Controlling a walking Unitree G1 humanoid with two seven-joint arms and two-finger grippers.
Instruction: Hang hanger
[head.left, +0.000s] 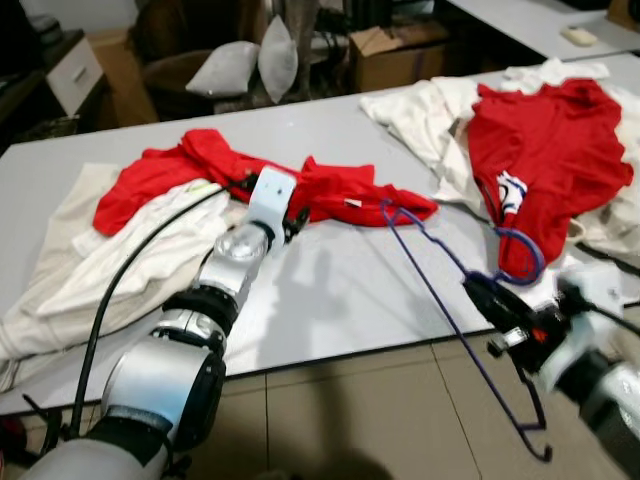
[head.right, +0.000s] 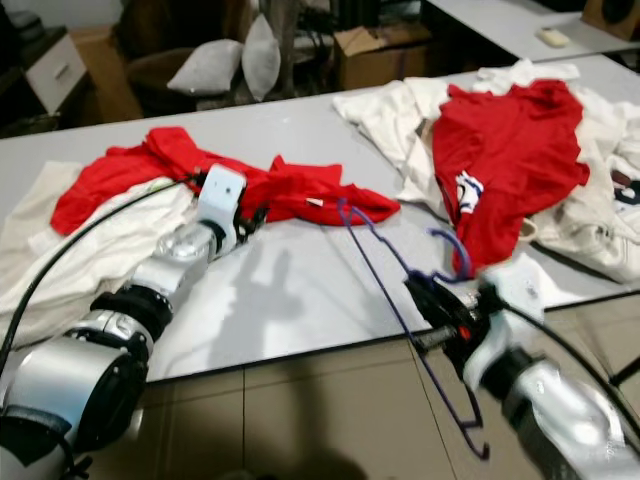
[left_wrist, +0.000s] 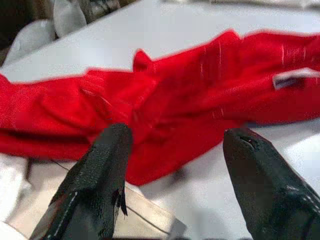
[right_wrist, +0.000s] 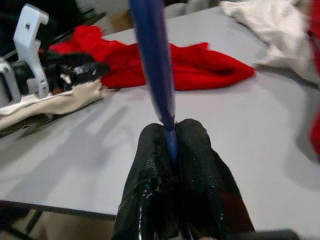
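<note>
Right gripper (right_wrist: 172, 135) is clamped tight on the blue wire hanger (head.left: 440, 290), both black fingers pinched together with the wire running straight up between them. The hanger hangs out past the near edge of the grey table (head.left: 340, 290): its far end is up in the air above the tabletop, its hook (head.left: 525, 255) curls up near the gripper, and its lowest corner dangles over the tiled floor (head.left: 380, 410).

Over on the left, the left gripper (left_wrist: 175, 150) hovers above the tabletop with its two fingers spread wide and nothing between them, pointing at the red shirt's crumpled cloth. That shirt lies across the middle of the table, partly over a cream garment (head.left: 130, 260) spread at the left end.

At the right end, a second red garment (head.left: 545, 150) is draped over a heap of white clothes (head.left: 430, 115).

Containers: behind the table an open cardboard box (head.left: 395, 50) stands on the floor, its contents too dark to tell. Near it, two grey pillows (head.left: 250, 62) rest on a dark round seat or tub
</note>
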